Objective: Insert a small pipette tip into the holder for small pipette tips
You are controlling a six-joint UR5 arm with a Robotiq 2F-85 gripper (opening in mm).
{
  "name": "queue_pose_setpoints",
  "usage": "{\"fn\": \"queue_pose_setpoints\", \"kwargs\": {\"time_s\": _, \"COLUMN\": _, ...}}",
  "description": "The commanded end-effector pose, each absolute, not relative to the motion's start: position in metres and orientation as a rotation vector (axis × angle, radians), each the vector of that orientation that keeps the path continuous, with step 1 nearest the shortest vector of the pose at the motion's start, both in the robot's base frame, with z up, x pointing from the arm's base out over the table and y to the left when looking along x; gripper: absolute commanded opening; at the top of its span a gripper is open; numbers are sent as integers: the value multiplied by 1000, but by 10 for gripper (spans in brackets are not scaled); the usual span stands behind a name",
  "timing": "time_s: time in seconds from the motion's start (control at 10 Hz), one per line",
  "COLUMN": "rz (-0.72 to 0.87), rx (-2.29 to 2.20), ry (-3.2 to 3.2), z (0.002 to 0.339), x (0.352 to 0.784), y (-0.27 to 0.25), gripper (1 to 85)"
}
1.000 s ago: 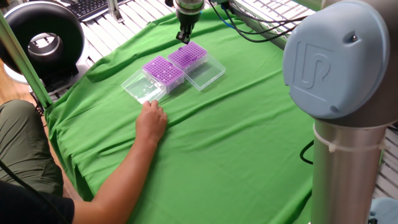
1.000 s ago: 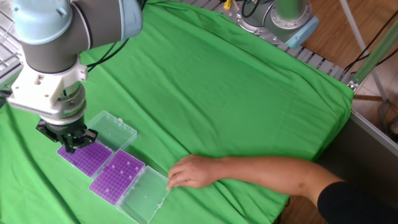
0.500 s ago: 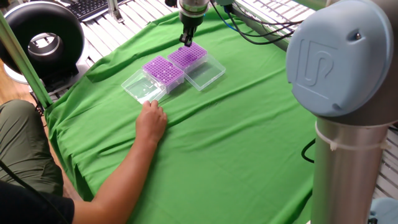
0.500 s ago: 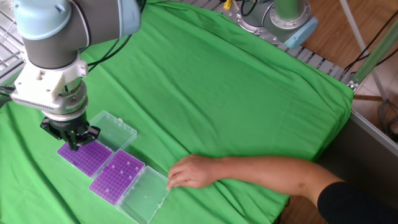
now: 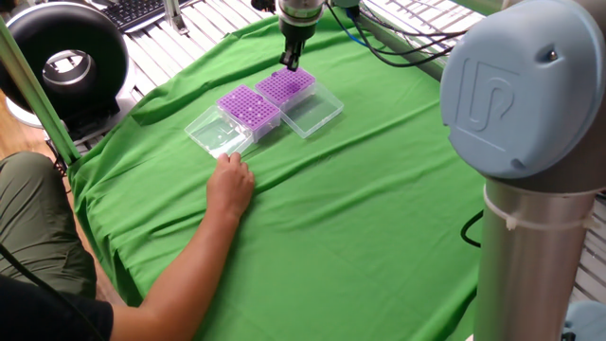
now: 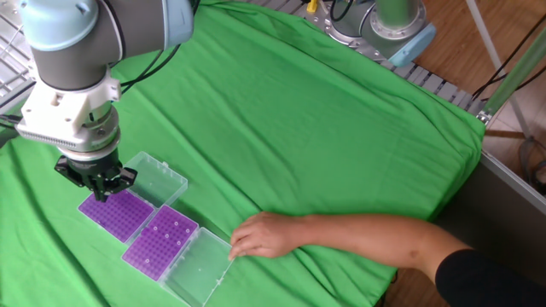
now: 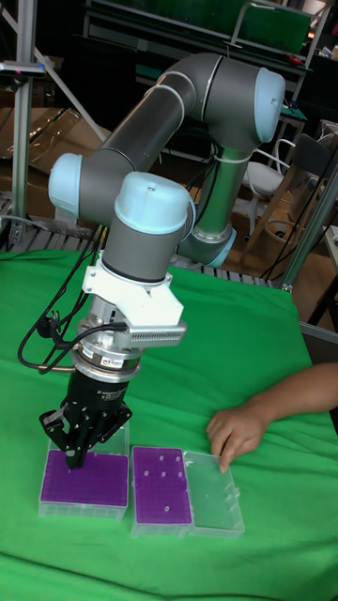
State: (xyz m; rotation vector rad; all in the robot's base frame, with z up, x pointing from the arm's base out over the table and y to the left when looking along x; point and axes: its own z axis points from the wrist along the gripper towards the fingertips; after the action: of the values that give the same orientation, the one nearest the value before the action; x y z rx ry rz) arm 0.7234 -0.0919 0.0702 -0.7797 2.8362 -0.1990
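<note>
The robot's black gripper [image 7: 75, 457] points straight down over the square purple rack [image 7: 84, 479] near the tabletop's corner, lining up with a hole. Its fingers [image 6: 101, 185] look pressed together; I cannot see a tip.

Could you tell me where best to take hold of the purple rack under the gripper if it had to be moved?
Probably by two opposite side walls of the clear box, coming from above. The rack lies flat on the cloth; the second rack sits beside one side, its open lid lies on another, and the gripper hangs over its top.
</note>
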Motion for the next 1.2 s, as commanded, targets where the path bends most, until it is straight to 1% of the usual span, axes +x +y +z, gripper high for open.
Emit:
{"fn": "queue_pose_setpoints", "kwargs": {"time_s": 0.0, "rz": -199, "rx": -789, "ry": 2831, "z": 70, "x": 720, "y": -98, "gripper": 10}}
{"fn": "queue_pose_setpoints", "kwargs": {"time_s": 1.1, "rz": -182, "rx": -801, "ry": 2824, "z": 63, "x": 712, "y": -104, "gripper": 10}}
